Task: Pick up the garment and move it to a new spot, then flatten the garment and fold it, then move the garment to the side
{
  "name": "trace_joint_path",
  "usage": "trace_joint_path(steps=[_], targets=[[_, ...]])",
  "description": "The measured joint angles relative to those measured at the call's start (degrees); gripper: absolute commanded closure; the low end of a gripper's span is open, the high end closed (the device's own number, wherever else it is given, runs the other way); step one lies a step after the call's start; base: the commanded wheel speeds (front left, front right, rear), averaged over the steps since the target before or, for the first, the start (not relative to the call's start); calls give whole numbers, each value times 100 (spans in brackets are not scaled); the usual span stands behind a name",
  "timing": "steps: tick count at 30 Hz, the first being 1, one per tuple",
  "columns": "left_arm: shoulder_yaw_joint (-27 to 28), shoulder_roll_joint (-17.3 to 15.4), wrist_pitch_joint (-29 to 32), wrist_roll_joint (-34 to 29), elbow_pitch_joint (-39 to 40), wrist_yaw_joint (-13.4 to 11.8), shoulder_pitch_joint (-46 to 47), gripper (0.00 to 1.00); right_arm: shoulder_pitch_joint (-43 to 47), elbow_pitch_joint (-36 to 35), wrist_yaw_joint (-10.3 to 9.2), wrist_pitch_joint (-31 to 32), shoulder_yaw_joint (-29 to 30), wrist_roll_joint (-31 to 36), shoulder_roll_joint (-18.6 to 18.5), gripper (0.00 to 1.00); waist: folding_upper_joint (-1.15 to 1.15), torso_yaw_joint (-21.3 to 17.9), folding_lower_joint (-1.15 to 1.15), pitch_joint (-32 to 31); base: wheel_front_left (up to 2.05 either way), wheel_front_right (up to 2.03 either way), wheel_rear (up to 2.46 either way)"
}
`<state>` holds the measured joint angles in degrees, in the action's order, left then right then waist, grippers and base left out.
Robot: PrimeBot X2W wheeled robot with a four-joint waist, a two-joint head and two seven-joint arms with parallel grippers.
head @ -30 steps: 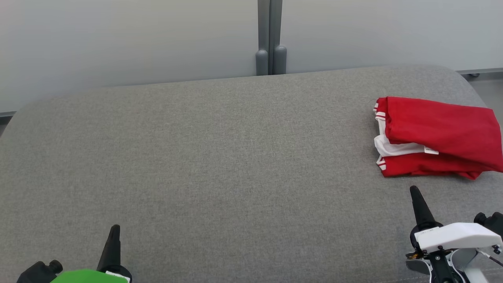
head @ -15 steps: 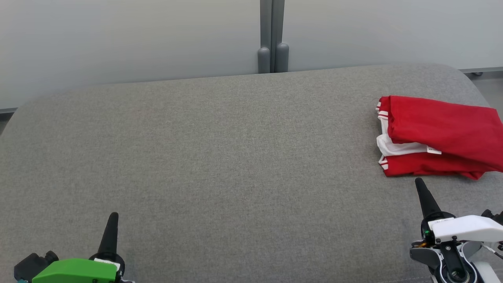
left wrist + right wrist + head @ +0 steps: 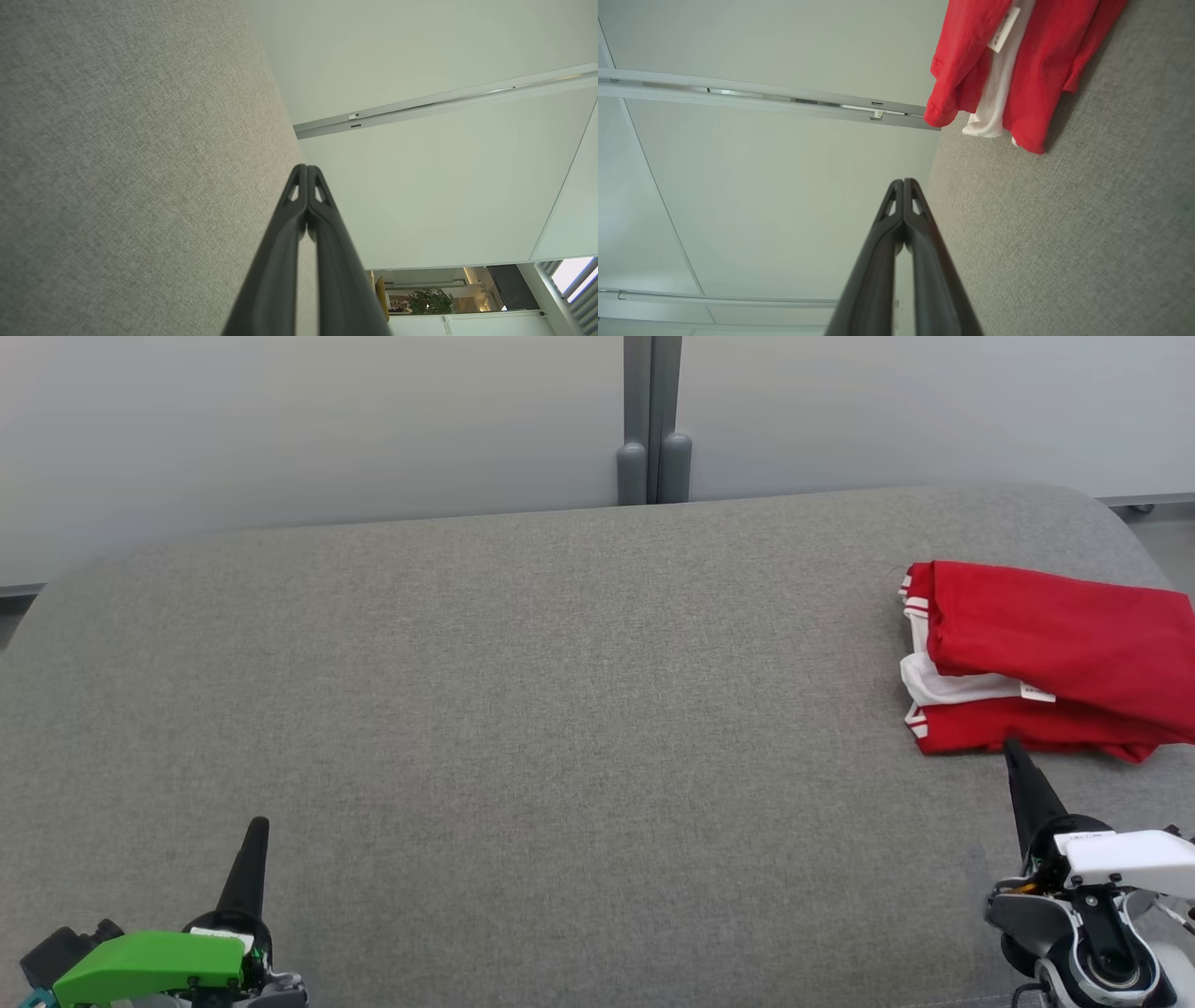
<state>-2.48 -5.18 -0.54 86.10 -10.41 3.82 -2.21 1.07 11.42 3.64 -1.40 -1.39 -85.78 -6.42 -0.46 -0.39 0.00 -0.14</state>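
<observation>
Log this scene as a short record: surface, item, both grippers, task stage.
surface: grey cushion, fabric-covered, with a pale wall behind it
item: garment, red with white trim, folded, lying at the cushion's right side
left arm: left gripper shut, empty, over the cushion's near left
right arm: right gripper shut, empty, tip close to the garment's near edge
stage: garment lies folded and off to the side; neither gripper holds it

A wide surface (image 3: 523, 709) covered in grey woven fabric has rounded far corners. Behind it stand pale wall panels (image 3: 280, 429), joined by a grey post (image 3: 653, 420). A leafy plant (image 3: 432, 301) shows far off.
</observation>
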Motion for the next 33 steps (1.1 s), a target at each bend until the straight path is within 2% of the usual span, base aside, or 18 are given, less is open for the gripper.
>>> trace_joint_path(steps=[14, 33], targets=[[69, -88, 160, 1045, -253, 181, 322, 100, -289, 216, 235, 201, 225, -1122, -10, 100, 0, 38, 0, 42, 0, 0, 0], [76, -89, 202, 1051, -372, 231, 371, 100, -319, 297, 287, 205, 245, -1167, -10, 100, 0, 38, 0, 37, 0, 0, 0]])
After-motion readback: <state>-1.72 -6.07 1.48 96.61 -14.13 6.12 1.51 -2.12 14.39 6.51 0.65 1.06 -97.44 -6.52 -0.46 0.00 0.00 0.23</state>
